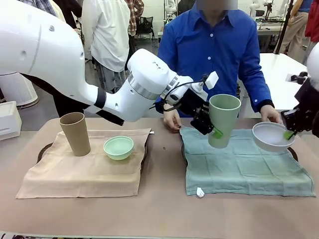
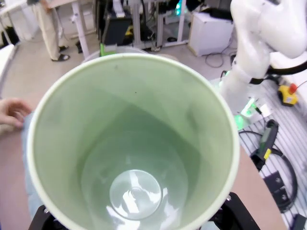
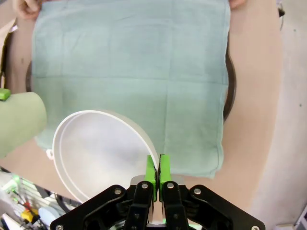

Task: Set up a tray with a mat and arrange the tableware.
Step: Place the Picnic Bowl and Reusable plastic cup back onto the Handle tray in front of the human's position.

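Brown paper covers the surface (image 1: 159,209), and on it I have two settings: a tan mat (image 1: 79,172) on the left, already carrying the tan cup (image 1: 76,133) and the mint-green bowl (image 1: 118,147), and a pale green mat (image 1: 244,167) over a dark tray (image 3: 230,81) on the right, with nothing standing on it yet. The person's hands (image 1: 172,119) pin that mat's far corners. My left pincer (image 1: 209,127) pinches the pale green cup (image 1: 223,120) across its body, upright, above the mat's left part. My right pincer (image 3: 156,172) is pressed together on the rim of the white bowl (image 1: 272,136), held tilted above the mat's right side. I judge the placing step is in hand; next I'd lower the cup and bowl onto the mat, apart from each other, levelling the bowl before letting go.
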Available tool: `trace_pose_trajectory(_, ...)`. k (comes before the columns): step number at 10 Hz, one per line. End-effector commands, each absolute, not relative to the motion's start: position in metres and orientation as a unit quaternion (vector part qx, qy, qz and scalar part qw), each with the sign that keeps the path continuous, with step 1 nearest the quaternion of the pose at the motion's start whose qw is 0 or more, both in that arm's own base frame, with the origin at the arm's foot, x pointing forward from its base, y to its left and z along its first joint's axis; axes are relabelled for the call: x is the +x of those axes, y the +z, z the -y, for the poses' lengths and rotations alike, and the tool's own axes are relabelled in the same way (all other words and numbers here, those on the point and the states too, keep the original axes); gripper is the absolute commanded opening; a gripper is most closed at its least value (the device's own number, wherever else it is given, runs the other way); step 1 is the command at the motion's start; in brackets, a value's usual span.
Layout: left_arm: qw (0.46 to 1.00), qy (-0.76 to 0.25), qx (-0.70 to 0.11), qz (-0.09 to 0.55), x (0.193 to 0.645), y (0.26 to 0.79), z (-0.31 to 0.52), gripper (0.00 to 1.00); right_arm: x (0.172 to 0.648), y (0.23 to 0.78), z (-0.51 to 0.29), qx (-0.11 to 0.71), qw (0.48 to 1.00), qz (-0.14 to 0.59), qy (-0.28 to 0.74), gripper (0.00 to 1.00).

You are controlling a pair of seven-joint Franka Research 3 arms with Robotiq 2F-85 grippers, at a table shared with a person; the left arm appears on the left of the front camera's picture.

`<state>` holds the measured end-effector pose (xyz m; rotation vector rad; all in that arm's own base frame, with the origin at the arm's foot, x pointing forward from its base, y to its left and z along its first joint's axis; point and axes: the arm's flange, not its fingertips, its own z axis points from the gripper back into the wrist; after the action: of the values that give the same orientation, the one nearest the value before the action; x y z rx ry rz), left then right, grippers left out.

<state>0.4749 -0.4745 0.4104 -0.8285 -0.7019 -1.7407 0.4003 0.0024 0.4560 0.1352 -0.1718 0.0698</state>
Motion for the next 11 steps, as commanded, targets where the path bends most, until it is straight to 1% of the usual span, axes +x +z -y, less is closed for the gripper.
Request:
trace_pose_trajectory(1, 0.492, -0.734, -0.357, 0.304, 0.484, 0.405, 0.472, 0.84, 0.427, 0.44, -0.001, 0.07, 0.993, 0.083, 0.052, 0.04)
trace_pose_trajectory(2, 0.493, -0.73, -0.361, 0.307, 0.492, 0.393, 0.47, 0.84, 0.439, 0.427, 0.002, 0.065, 0.994, 0.078, 0.051, 0.04)
trace_pose_trajectory(6, 0.463, -0.745, -0.367, 0.311, 0.515, 0.366, 0.474, 0.84, 0.472, 0.391, 0.007, 0.051, 0.994, 0.08, 0.053, 0.04)
trace_pose_trajectory(11, 0.447, -0.761, -0.362, 0.299, 0.527, 0.348, 0.485, 0.84, 0.488, 0.363, 0.005, 0.052, 0.995, 0.072, 0.053, 0.04)
